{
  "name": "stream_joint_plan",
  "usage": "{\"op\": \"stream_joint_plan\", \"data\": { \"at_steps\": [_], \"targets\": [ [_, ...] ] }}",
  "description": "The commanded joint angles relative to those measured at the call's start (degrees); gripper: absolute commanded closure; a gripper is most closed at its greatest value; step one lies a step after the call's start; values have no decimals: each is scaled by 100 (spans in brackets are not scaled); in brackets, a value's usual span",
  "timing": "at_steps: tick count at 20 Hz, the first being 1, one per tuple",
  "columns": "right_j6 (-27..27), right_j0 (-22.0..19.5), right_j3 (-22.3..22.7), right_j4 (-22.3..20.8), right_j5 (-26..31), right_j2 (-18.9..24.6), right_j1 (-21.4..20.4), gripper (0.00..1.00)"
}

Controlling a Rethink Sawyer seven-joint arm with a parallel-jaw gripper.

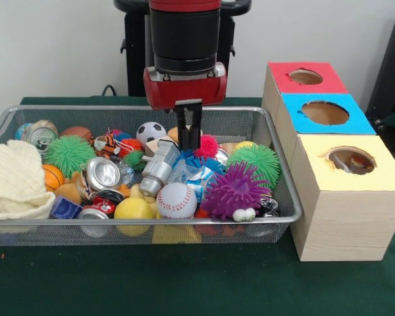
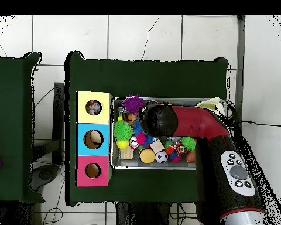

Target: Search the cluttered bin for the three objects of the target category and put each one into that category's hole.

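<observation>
The gripper (image 1: 189, 129) hangs straight down from the red wrist over the middle of the bin (image 1: 286, 197), its dark fingers (image 1: 184, 128) drawn close together with only a thin slit between them and nothing visibly pinched; the tips reach down among the toys at the back of the pile, just beside a pink spiky ball (image 1: 207, 146) and above a silver bottle (image 1: 158, 168). In the overhead view the arm (image 2: 210, 126) lies across the bin (image 2: 114, 164) and hides the gripper. A soccer ball (image 1: 151, 131) sits just behind the fingers' side, a baseball (image 1: 176, 200) and a purple spiky ball (image 1: 236, 189) lie toward the bin's front rim, and a green spiky ball (image 1: 255, 162) rests near the end closest to the boxes. At the opposite end a cream knitted cloth (image 1: 13, 181) drapes over the bin's corner, beside a second green spiky ball (image 1: 67, 154) and crushed cans (image 1: 103, 174). The bin stands at the middle of the green table (image 1: 184, 283). Just beside it, along the table's edge, three wooden boxes stand in a row, topped red (image 1: 305, 77), blue (image 1: 324, 112) and yellow; the yellow-topped hole (image 1: 351, 160) is the one nearest the front edge, and something pale and orange shows inside it. No printed cloth pieces can be made out in the clutter.
</observation>
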Motion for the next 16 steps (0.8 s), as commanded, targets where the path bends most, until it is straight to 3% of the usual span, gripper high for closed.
{"op": "stream_joint_plan", "data": {
  "at_steps": [1, 6, 7, 16],
  "targets": [
    [-41, -193, 648, -257, -253, 386, 93, 100],
    [44, -173, 697, -213, -258, 365, 26, 100],
    [55, -190, 715, -196, -272, 382, 19, 0],
    [140, -205, 752, -200, -423, 364, 3, 0]
  ]
}}
